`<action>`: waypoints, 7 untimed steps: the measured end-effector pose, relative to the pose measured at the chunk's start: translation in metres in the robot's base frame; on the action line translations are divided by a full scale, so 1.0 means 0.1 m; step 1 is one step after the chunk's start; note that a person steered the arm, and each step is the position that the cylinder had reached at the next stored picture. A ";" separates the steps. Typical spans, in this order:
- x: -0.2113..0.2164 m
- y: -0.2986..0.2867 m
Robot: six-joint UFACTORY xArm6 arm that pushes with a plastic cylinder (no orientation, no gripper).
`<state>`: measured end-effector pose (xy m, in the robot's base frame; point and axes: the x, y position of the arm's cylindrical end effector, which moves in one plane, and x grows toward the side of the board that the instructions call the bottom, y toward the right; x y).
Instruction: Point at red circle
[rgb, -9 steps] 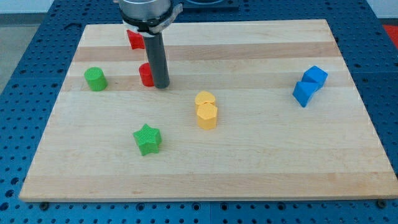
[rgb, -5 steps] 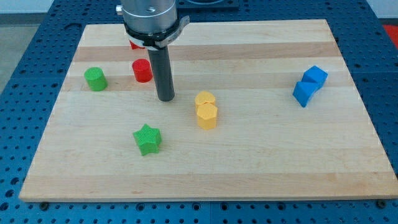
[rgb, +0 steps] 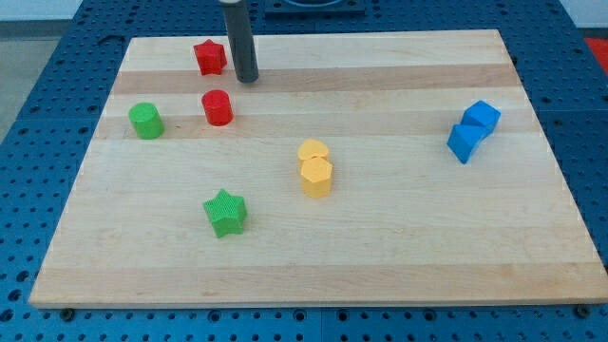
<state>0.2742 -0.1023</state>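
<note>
The red circle block [rgb: 218, 107] stands on the wooden board [rgb: 399, 218] at the upper left. My tip [rgb: 247, 79] is above and slightly right of it, apart from it, and just right of the red star block [rgb: 209, 57]. The rod rises out of the view's top edge.
A green circle block [rgb: 145, 121] stands at the left. A green star block [rgb: 225, 213] lies lower down. Two yellow blocks [rgb: 314, 168] touch near the middle. Two blue blocks [rgb: 472, 131] touch at the right.
My tip has moved from beside the red circle, down to its lower right, then up toward the view's top near the red star. The red circle shifted slightly up-left early on.
</note>
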 end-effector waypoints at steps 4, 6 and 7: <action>1.39 0.07; 1.45 -0.26; 1.39 -0.26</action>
